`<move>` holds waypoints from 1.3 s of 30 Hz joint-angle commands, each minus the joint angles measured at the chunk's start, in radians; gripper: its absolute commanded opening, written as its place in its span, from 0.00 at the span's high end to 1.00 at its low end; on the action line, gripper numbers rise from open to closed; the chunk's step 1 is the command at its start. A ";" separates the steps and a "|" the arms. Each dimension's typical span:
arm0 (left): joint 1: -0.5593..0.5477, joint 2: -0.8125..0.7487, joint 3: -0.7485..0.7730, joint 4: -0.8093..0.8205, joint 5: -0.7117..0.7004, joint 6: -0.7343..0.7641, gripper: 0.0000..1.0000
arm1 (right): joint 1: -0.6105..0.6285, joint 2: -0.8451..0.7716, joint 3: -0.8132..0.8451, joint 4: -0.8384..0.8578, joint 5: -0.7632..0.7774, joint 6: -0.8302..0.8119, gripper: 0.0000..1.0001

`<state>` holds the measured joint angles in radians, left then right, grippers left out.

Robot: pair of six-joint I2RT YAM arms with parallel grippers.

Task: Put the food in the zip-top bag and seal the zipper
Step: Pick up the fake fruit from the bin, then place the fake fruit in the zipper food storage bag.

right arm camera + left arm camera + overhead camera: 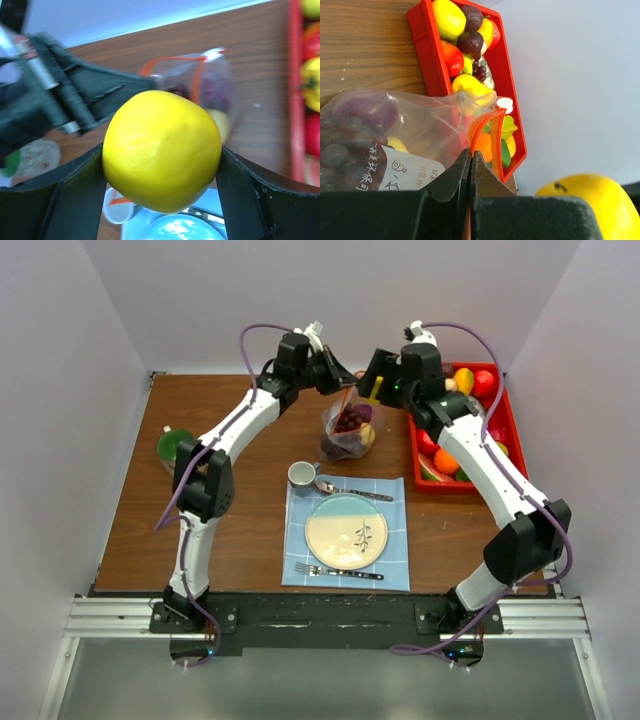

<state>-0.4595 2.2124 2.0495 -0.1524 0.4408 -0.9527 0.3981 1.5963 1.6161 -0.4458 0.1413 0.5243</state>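
The clear zip-top bag [348, 432] stands on the table behind the placemat, with purple grapes [350, 420] and a yellow piece inside. My left gripper [338, 380] is shut on the bag's mouth edge, pinching the orange-red zipper [482, 125] between its fingertips [470, 152] and holding the mouth up. My right gripper [161, 150] is shut on a round yellow fruit [161, 150], held just above and to the right of the bag's mouth [175, 62]. The same yellow fruit [590, 205] shows at the lower right of the left wrist view.
A red tray [517, 428] with several toy fruits sits at the right, close to the right arm. In front lie a blue placemat [395, 540], plate [330, 530], fork, spoon and cup [303, 475]. A green round item [172, 445] sits far left. White walls enclose the table.
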 commanded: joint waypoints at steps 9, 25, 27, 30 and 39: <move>0.002 -0.085 0.034 -0.030 -0.027 0.034 1.00 | 0.070 0.094 0.016 0.094 0.023 0.043 0.52; 0.007 -0.076 0.043 0.001 0.004 0.006 1.00 | 0.068 0.159 0.113 -0.019 0.047 0.010 0.08; 0.007 -0.074 0.043 0.007 0.006 0.003 1.00 | 0.071 0.168 0.131 -0.037 0.044 -0.003 0.04; 0.008 -0.071 0.041 0.017 0.009 -0.003 1.00 | 0.071 0.186 0.174 -0.074 0.050 -0.012 0.02; 0.031 -0.063 0.043 0.040 0.012 -0.017 1.00 | 0.053 0.119 0.209 -0.183 0.188 -0.055 0.02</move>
<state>-0.4515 2.2024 2.0499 -0.1814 0.4366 -0.9520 0.4648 1.7844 1.7855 -0.5591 0.2340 0.5060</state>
